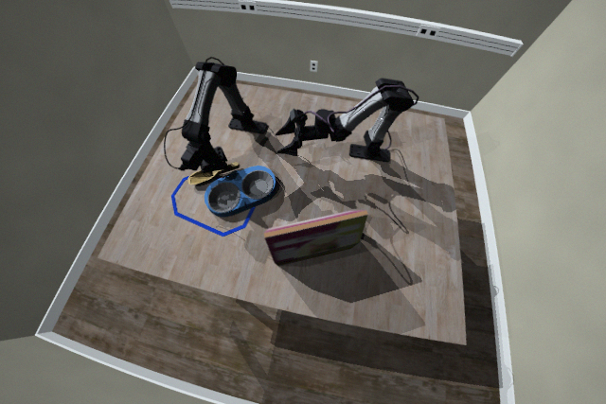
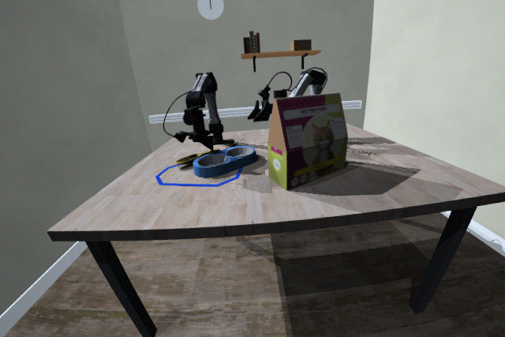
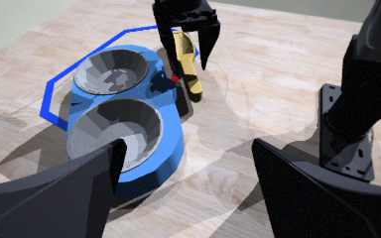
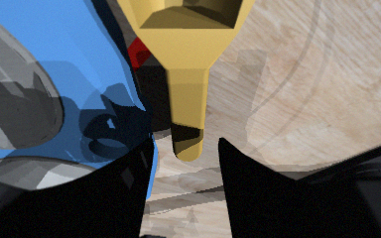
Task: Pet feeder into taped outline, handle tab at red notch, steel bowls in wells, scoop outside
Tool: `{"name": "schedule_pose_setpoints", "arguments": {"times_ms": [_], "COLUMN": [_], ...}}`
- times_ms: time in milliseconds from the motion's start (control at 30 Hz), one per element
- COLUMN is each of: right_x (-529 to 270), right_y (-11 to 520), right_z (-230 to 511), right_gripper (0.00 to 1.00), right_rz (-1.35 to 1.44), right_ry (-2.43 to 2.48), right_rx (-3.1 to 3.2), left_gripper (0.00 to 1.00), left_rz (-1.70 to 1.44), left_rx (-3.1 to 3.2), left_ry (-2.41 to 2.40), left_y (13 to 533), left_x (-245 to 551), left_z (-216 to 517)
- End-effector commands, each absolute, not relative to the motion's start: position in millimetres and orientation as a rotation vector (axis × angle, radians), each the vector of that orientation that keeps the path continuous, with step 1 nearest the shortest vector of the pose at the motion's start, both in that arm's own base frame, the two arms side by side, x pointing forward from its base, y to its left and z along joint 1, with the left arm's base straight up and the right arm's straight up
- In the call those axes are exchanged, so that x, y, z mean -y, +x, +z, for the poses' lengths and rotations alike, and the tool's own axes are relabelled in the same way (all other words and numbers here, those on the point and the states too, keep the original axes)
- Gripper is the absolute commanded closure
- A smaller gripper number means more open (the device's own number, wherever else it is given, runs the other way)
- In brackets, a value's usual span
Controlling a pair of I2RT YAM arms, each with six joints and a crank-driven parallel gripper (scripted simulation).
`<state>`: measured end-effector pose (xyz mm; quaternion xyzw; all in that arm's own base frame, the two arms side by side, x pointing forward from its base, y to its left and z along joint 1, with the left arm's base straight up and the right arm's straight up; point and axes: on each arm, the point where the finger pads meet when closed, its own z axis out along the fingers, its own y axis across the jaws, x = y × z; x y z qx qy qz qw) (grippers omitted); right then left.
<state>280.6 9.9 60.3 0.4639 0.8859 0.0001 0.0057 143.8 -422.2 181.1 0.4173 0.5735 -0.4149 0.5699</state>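
The blue pet feeder (image 1: 240, 190) (image 2: 228, 168) (image 3: 170, 154) (image 4: 54, 30) stands partly inside the blue taped outline (image 1: 199, 223) (image 2: 187, 185) (image 3: 47, 98), one end outside. Both steel bowls sit in its wells. The yellow scoop (image 1: 201, 177) (image 2: 187, 159) (image 3: 193, 84) (image 4: 190, 94) is beside its long side, by the red notch (image 3: 175, 78) (image 4: 139, 52), its wide end over the tape. My right gripper (image 3: 190, 70) (image 4: 186, 141) is part open, its fingertips either side of the handle's end, not gripping. My left gripper (image 1: 277, 143) (image 2: 253, 118) (image 3: 189, 142) is wide open and empty, above the table. The handle tab is not clear.
A tall kitten food box (image 1: 318, 240) (image 2: 322, 137) stands on the table beyond the feeder's outer end, on the side away from the arm bases. The right arm's base (image 3: 346, 134) stands on the scoop's side of the feeder.
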Motion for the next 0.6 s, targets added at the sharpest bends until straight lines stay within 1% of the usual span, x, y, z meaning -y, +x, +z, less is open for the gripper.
{"name": "schedule_pose_setpoints", "arguments": {"times_ms": [0,233,333,400,567], "right_x": [-11,-13,-13,-13,-14], "right_y": [279,279,280,280,280], "right_z": [48,37,32,32,25], "right_gripper": [0.48,0.48,0.52,0.52,0.59], "right_rz": [-0.006,-0.006,-0.007,-0.007,-0.007], "right_ry": [1.472,1.479,1.479,1.479,1.474], "right_rx": [-2.786,-2.782,-2.782,-2.782,-2.785], "left_gripper": [0.0,0.0,0.0,0.0,0.0], "left_rz": [-0.972,-0.968,-0.966,-0.966,-0.962], "left_rx": [-1.331,-1.338,-1.342,-1.342,-1.346], "left_ry": [0.965,0.968,0.969,0.969,0.967], "left_y": [144,144,145,145,145], "left_x": [423,424,425,425,425], "left_z": [181,173,169,169,164]}}
